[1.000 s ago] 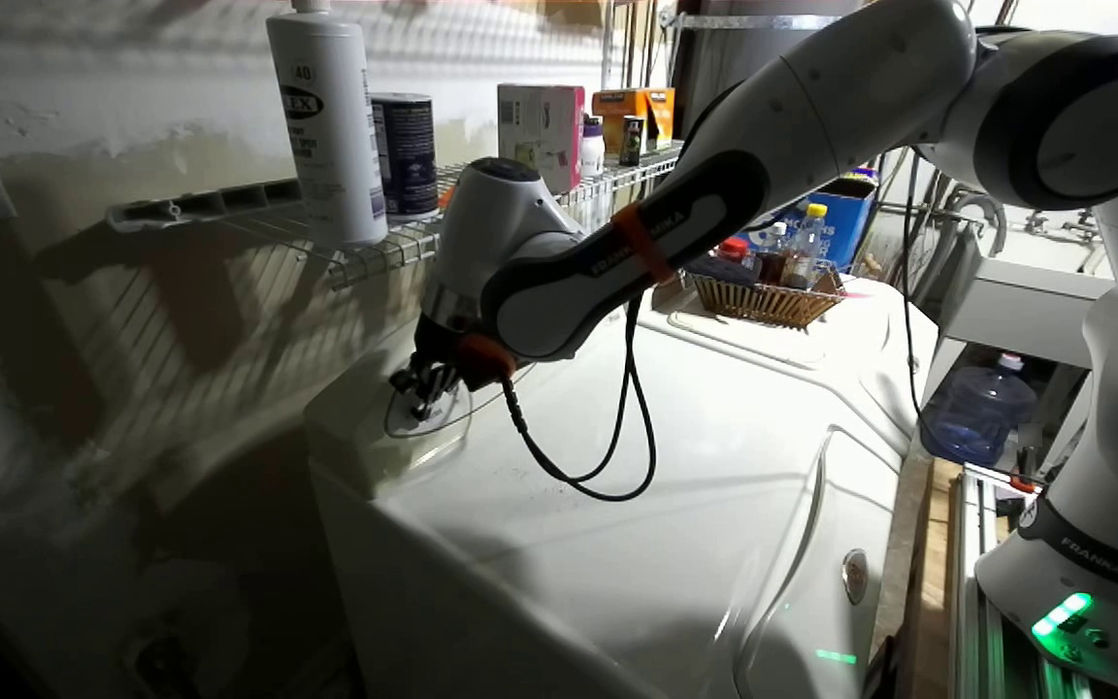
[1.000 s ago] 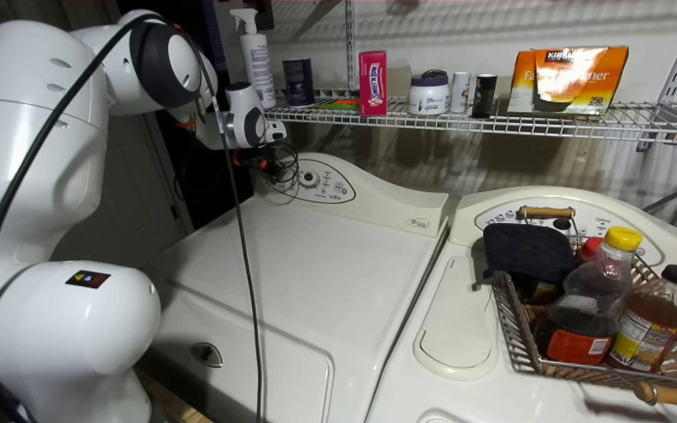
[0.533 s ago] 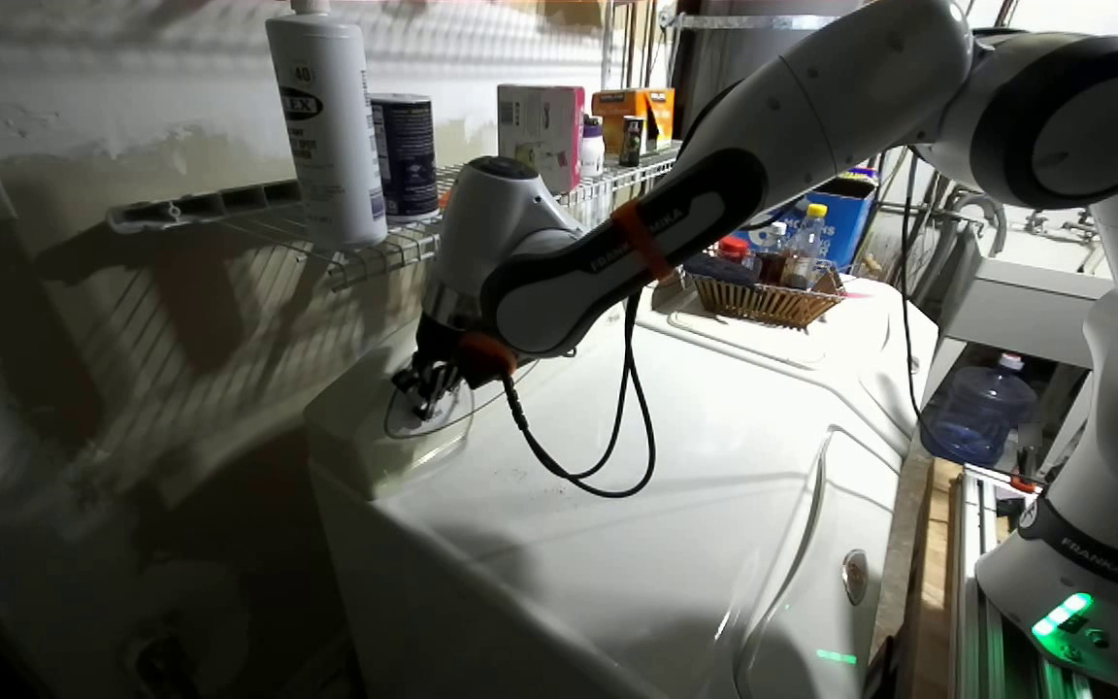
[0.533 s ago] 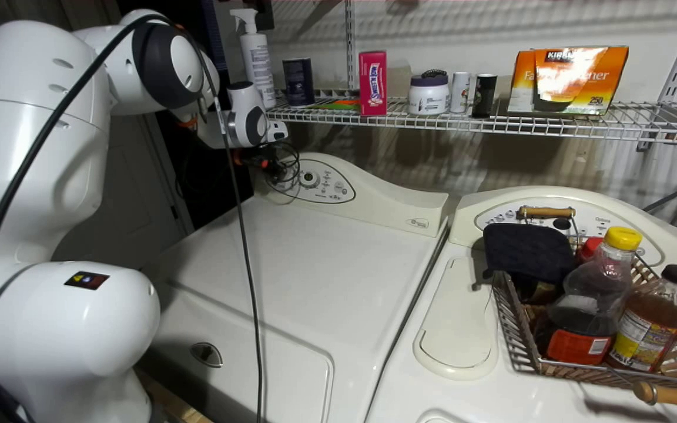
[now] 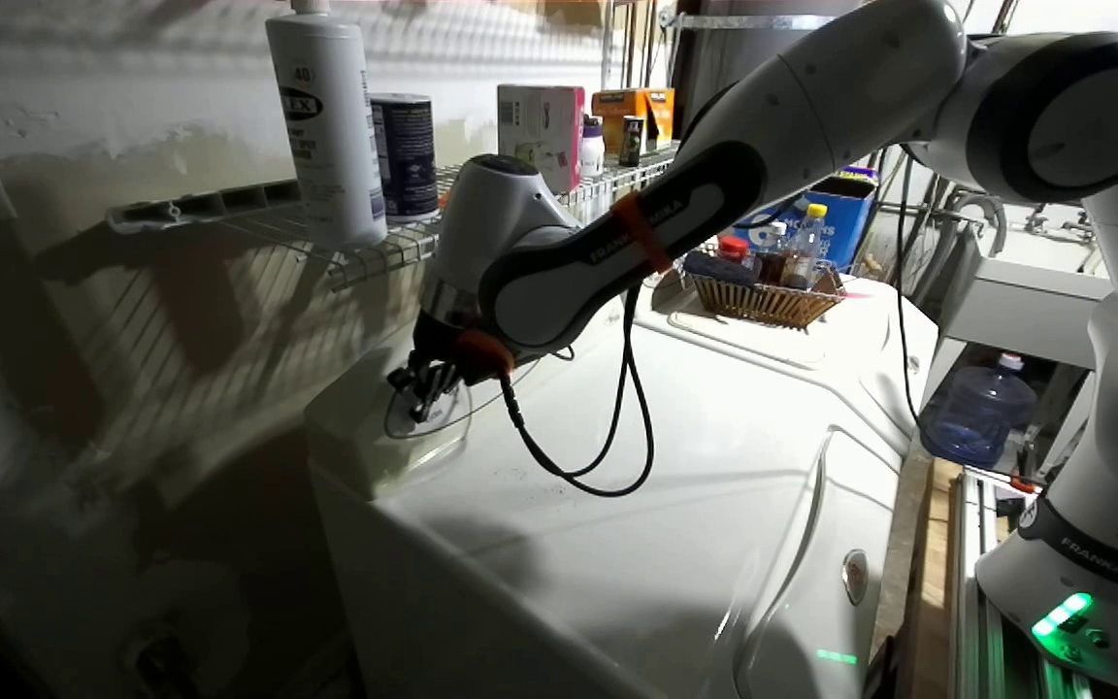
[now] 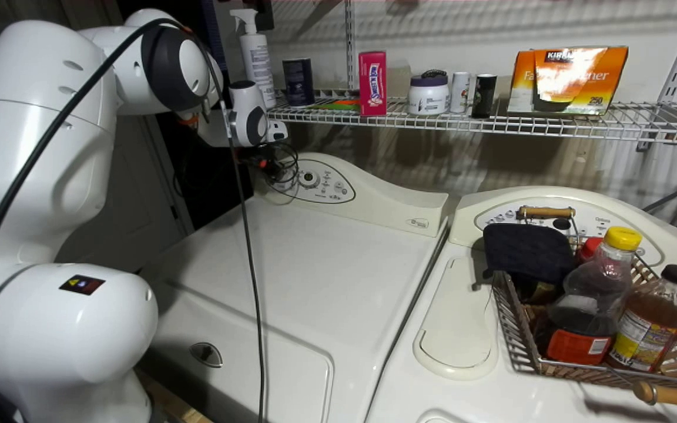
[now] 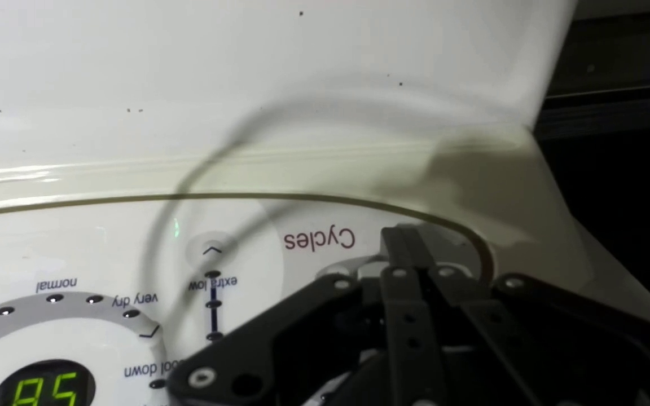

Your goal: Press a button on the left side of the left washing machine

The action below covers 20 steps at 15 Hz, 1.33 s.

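The left washing machine (image 6: 315,252) is glossy white; its top (image 5: 637,437) fills the middle of an exterior view. Its oval control panel (image 6: 335,185) lies at the back left. In the wrist view the panel (image 7: 235,217) appears upside down, with a lit green display (image 7: 45,389) and the red word "Cycles" (image 7: 319,238). My gripper (image 7: 407,234) is shut and empty, its fingertips together over the panel's end beside that word. A rounded pale shape (image 7: 336,266) under the fingers is partly hidden. I cannot tell whether the tips touch. The gripper also shows in both exterior views (image 5: 420,416) (image 6: 282,175).
A wire shelf (image 6: 550,122) with bottles and boxes hangs above the panel, close to the wrist. A white bottle (image 5: 331,136) stands at its end. A second white appliance (image 6: 456,317) carries a basket (image 6: 516,338) of bottles. A black arm cable (image 6: 250,258) hangs over the machine.
The arm's elbow and upper links have shifted slightly, and the cable has swung a little. The gripper stays at the panel's end, moved only very slightly, and remains shut.
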{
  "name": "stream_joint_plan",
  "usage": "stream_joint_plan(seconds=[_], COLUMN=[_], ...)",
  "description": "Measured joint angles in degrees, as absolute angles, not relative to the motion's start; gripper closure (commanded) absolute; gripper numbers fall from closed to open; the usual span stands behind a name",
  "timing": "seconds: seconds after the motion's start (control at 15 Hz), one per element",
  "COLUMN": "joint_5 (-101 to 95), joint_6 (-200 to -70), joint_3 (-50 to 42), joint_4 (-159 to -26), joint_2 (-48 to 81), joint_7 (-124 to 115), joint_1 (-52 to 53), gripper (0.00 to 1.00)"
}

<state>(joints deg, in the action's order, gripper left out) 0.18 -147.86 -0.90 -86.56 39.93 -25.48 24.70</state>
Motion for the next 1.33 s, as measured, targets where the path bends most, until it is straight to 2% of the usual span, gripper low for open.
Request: stream_joint_plan(seconds=[1.33], joint_5=[0.6], joint_6=[-149.2], joint_3=[2.5], joint_4=[-86.4], joint_2=[40.3], joint_7=[-25.3], joint_1=[21.8], gripper=[1.00])
